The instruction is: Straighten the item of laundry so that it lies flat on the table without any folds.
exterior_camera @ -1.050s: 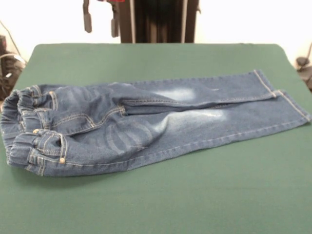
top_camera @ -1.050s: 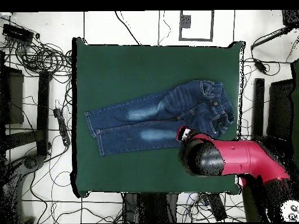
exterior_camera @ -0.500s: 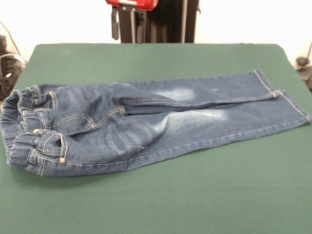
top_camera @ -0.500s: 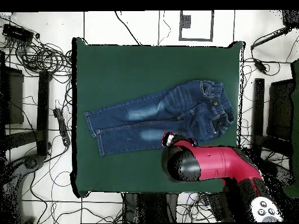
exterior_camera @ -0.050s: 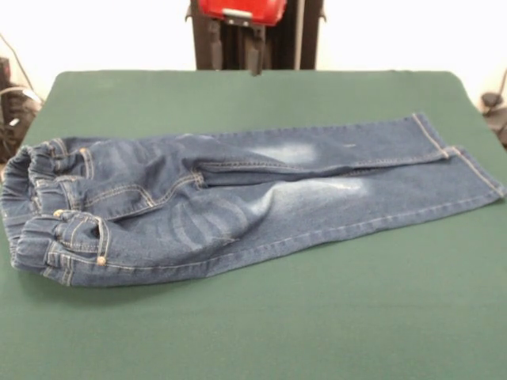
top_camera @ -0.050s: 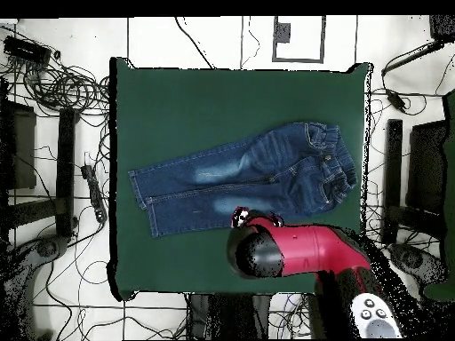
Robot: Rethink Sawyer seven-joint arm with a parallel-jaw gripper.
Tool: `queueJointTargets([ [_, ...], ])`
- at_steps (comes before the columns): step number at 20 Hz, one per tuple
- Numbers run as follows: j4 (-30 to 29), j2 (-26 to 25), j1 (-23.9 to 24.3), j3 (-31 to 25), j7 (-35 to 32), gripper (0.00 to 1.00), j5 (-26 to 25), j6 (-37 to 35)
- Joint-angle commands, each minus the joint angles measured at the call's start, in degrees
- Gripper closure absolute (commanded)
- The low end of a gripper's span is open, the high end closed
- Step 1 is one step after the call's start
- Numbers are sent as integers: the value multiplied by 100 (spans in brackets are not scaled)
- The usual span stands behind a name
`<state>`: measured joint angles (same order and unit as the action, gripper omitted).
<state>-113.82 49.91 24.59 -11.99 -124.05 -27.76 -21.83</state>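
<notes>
Small blue denim jeans [exterior_camera @ -0.050s: 230, 198] with tan stitching, spread lengthwise across the dark green cloth-topped desk [exterior_camera @ -0.050s: 317, 317], both legs side by side and mostly smooth. Seen from the front, gathered elastic waistband bunched and puckered at 9 o'clock, hems out toward 3 o'clock, the farther leg's edge tucked slightly under a lengthwise fold along the inseam. Faded whitish patches on both thighs; a small metal button near the lower front corner of the waistband. Waistband still standing up in soft ruffles, not pressed flat, and spilling to the desk's edge there.

From overhead, same jeans [top_camera @ -0.050s: 244, 175] lying a little right of the desk's centre, waist toward 3 o'clock, hems toward 9 o'clock, slanted slightly. Matte, unmarked cloth on the desk [top_camera @ -0.050s: 178, 98], plenty of it bare all round.

Red and black arm [top_camera @ -0.050s: 298, 253] reaching in from 5 o'clock overhead, its rounded black end covering the spot just beside the jeans' near edge. Gripper [exterior_camera @ -0.050s: 236, 49] visible in the front view at 12 o'clock: dark fingers hanging below a red housing, cut off by the top edge, above the desk's far side and clear of the denim. Possibly parted, but against the dark pedestal behind, cannot tell.
</notes>
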Motion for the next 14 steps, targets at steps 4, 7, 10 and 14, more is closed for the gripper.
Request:
queueJointTargets([
  [4, -252, -614, -1288, 786, -1913, 0, 927, 660],
  [7, -328, -620, -1644, 993, -2013, 0, 1257, 727],
  [10, -476, -557, -1997, 1169, -2149, 0, 1631, 768],
  [14, -566, -546, -2458, 1413, -2214, 0, 2157, 816],
])
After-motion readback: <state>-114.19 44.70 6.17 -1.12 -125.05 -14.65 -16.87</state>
